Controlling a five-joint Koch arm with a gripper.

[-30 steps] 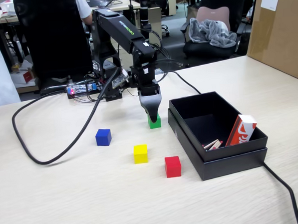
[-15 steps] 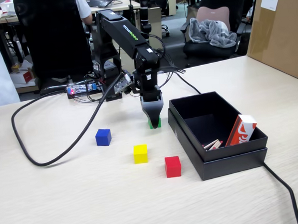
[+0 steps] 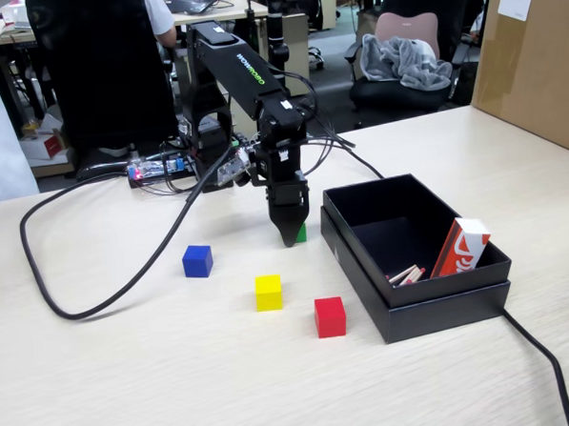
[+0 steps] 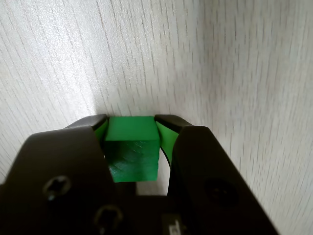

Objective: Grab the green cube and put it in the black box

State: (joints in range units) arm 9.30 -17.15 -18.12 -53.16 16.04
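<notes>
The green cube (image 4: 132, 147) sits between my gripper's (image 4: 131, 122) two jaws, and their green pads press its left and right faces. In the fixed view the gripper (image 3: 290, 234) points straight down at the table surface, with only a sliver of the green cube (image 3: 302, 233) showing beside its tip. The black box (image 3: 432, 301) stands just right of the gripper on the table, a short gap away. Whether the cube rests on the wood or hangs just above it cannot be told.
A blue cube (image 3: 197, 260), a yellow cube (image 3: 268, 292) and a red cube (image 3: 330, 316) lie left of and in front of the box. Inside the box are a red-and-white packet (image 3: 461, 247) and small sticks (image 3: 405, 275). A black cable (image 3: 79, 305) loops at left; a brown carton (image 3: 534, 57) stands back right.
</notes>
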